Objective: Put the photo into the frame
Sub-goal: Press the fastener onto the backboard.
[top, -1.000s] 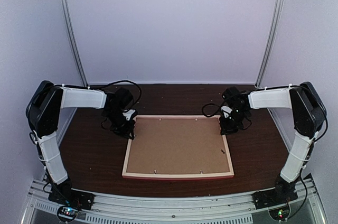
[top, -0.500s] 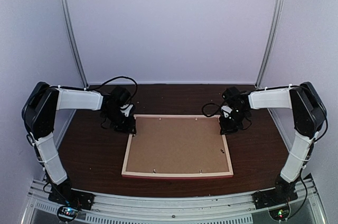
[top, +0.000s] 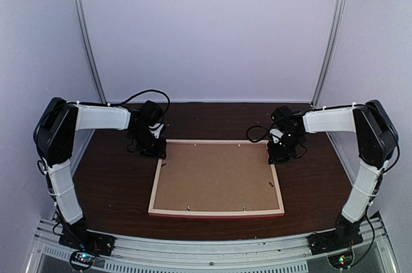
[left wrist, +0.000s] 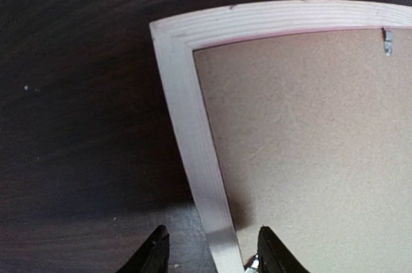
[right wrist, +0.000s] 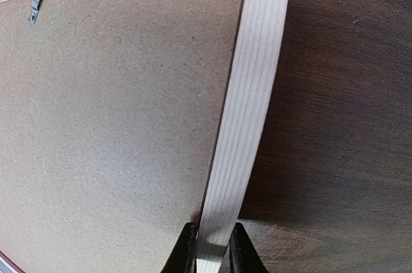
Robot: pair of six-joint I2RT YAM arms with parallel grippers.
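Frame [top: 155,189], face down at the centre of the table [top: 116,189], pale wood back upward, brown backing board [top: 215,176] seated inside; we cannot see the photo, and judge it lies under the board, if anywhere. Right gripper [right wrist: 211,247], at the frame's 1 o'clock corner, pinches the side rail, which we judge pins the frame in place. Left gripper [left wrist: 212,250], at 11 o'clock, stands parted astride the opposite rail, gripping nothing.

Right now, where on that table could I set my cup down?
Bare table left of the frame, right of it, and the strip behind it. Crowded at its far corners: left pincer, right pincer.
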